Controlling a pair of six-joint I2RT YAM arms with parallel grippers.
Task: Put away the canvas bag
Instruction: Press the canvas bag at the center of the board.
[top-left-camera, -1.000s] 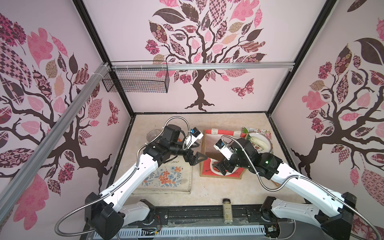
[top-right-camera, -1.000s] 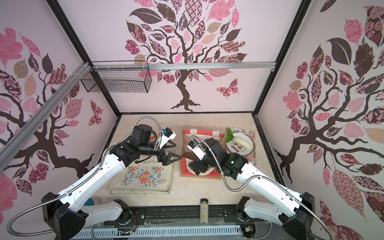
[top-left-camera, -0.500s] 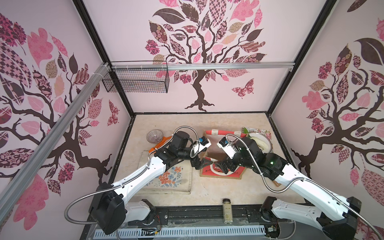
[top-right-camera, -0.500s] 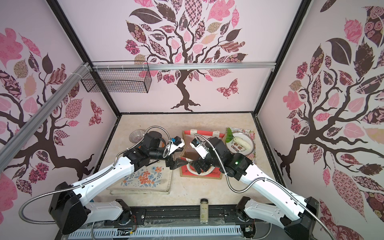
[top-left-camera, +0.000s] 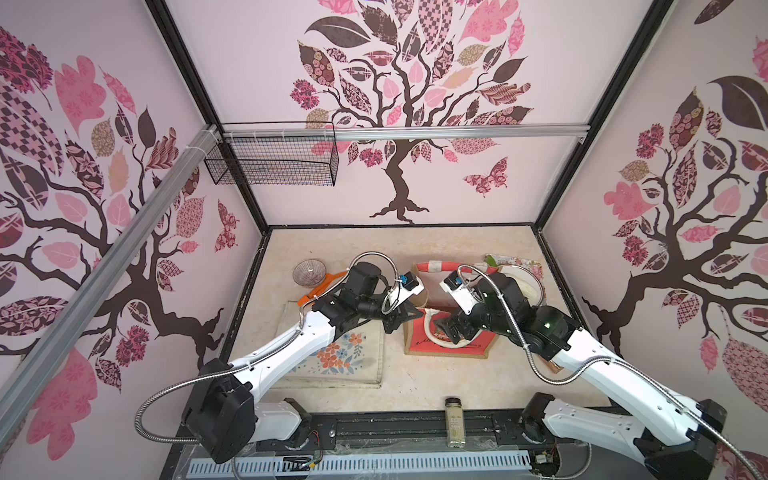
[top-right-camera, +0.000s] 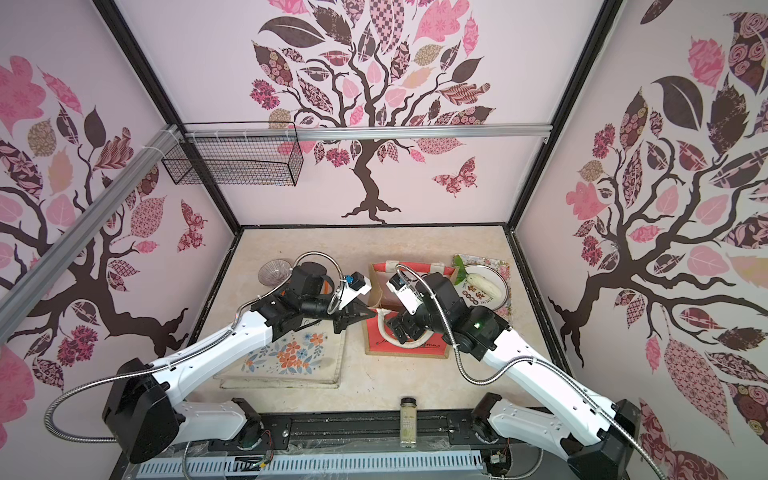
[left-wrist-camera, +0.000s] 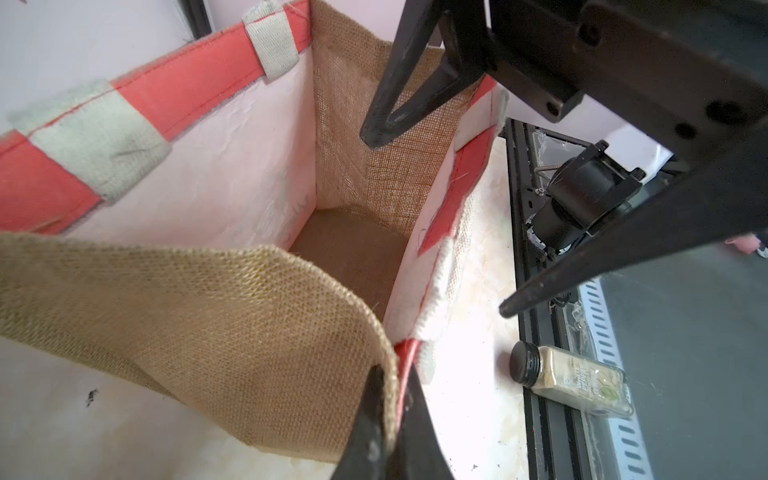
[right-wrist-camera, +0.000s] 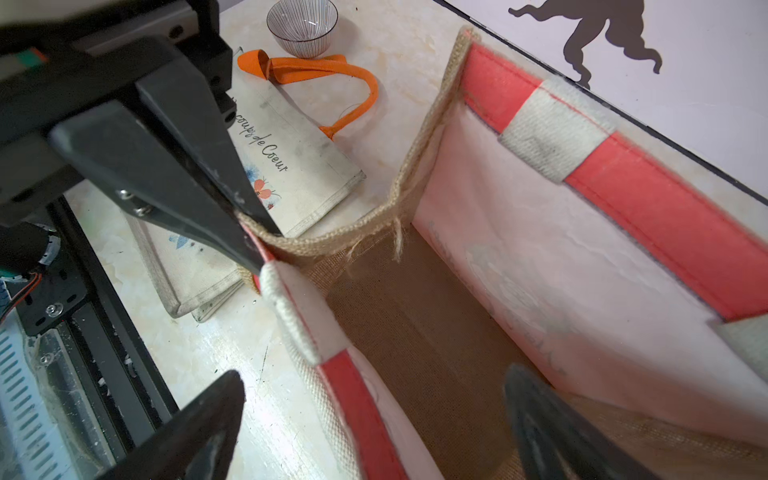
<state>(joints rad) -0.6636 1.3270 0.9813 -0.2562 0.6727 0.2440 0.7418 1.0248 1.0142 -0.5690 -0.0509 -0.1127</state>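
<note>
The canvas bag, cream with an orange and blue flower print, lies flat on the left part of the bench, and neither arm holds it. Its orange handle trails toward a small striped bowl near the back left. Just to its right stands a jute bag with red trim and white webbing handles. Its mouth is open, and the wrist views show only a bare brown floor inside. The left gripper is clenched on the jute bag's rim at the corner nearest the canvas bag, with the burlap edge and red trim pinched between its two dark fingers. The right wrist view shows this pinch from the other side. The right gripper is spread wide above the same bag and grasps nothing. One finger is over the bag's interior and the other is outside its front wall, over the bench, so the jaws straddle that wall. Whether either finger touches the fabric cannot be told. A spice jar with a black cap lies on its side at the bench's front edge, well apart from both bags. A black wire basket hangs from the rail high on the back wall.
</note>
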